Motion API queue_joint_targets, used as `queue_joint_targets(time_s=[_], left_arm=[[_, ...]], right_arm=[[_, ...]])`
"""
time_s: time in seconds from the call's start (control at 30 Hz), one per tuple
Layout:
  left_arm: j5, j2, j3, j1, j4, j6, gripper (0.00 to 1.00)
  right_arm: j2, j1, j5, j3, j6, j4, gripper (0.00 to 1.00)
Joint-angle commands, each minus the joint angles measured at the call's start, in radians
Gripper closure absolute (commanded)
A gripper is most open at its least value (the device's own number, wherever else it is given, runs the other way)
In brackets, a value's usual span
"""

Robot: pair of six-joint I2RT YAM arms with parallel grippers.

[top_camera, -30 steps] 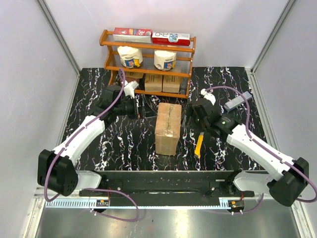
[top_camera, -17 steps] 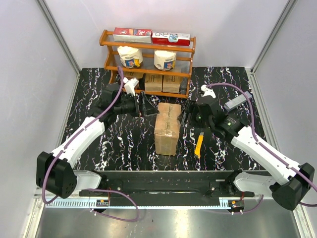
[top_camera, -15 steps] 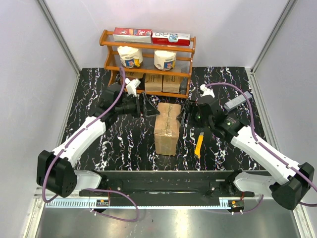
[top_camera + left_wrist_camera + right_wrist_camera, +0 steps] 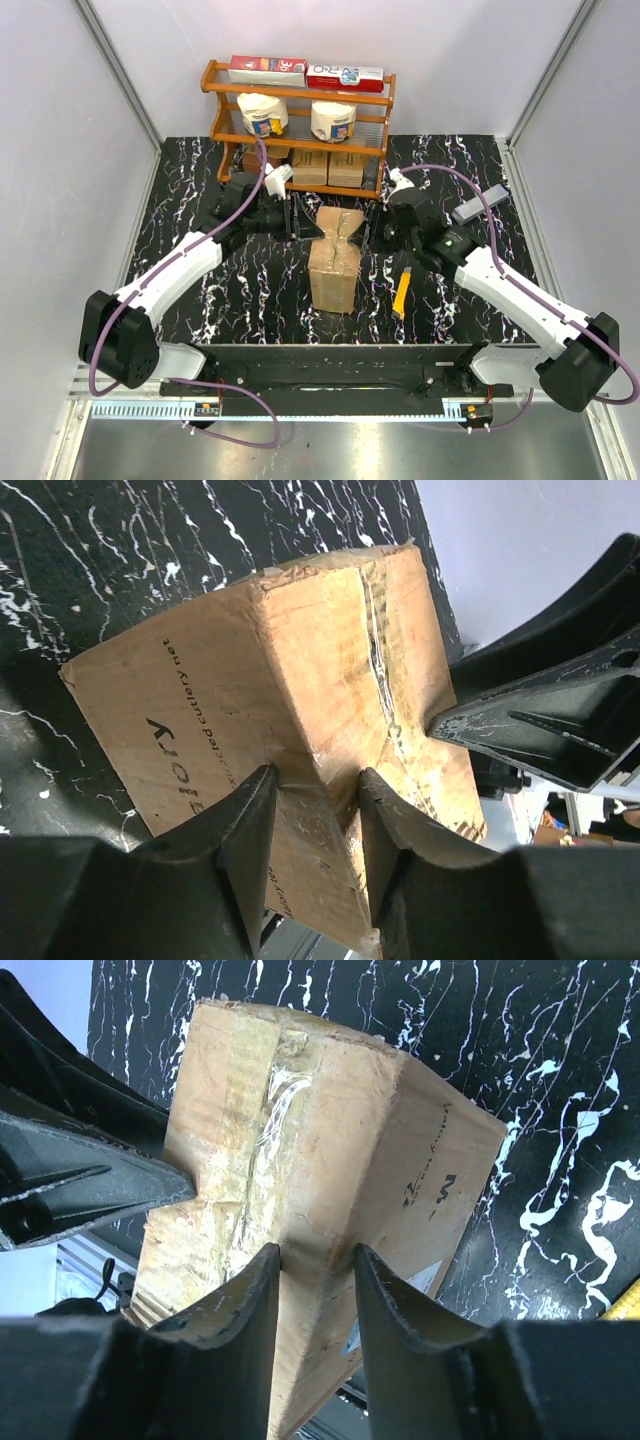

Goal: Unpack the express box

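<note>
Pinching the express box (image 4: 334,268) from both sides, the left tool (image 4: 315,780) and the right tool (image 4: 318,1255) are each partly closed on a raised fold of cardboard at the top edges. Their fingers press against it, and the tape runs along the top between them. The box stands in the middle of the desk (image 4: 470,170), in front of the wooden shelf (image 4: 300,95). A yellow knife (image 4: 401,292) lies near it on the right.

The main risk, as I judge it, is the squeeze itself — the top looks buckled inward, and more pressure could crush the box or whatever is inside. If the arms pull apart while the tape is intact, the cardboard may tear at the pinch instead of the flaps opening. One tool could also slip off and let the box tip or skid. A lift might simply drag the whole box up.

Whether the tape is cut I cannot tell — it only looks wrinkled and glossy. The contents are hidden, the black lettering is cut off by the fingers, but the top view shows the fingertips against the sides of the box.
</note>
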Motion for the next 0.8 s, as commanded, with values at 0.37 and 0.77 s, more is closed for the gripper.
queue_joint_targets(time_s=[0.37,0.77], left_arm=[[-0.095,-0.037,0.210,-0.020,-0.168,0.122,0.64],[-0.206,-0.028,0.188,0.018,-0.267,0.151,0.41]], right_arm=[[0.221,0.023,-0.225,0.237,-0.007,0.193,0.68],[0.315,0.028,-0.082,0.339,-0.005,0.058,0.37]])
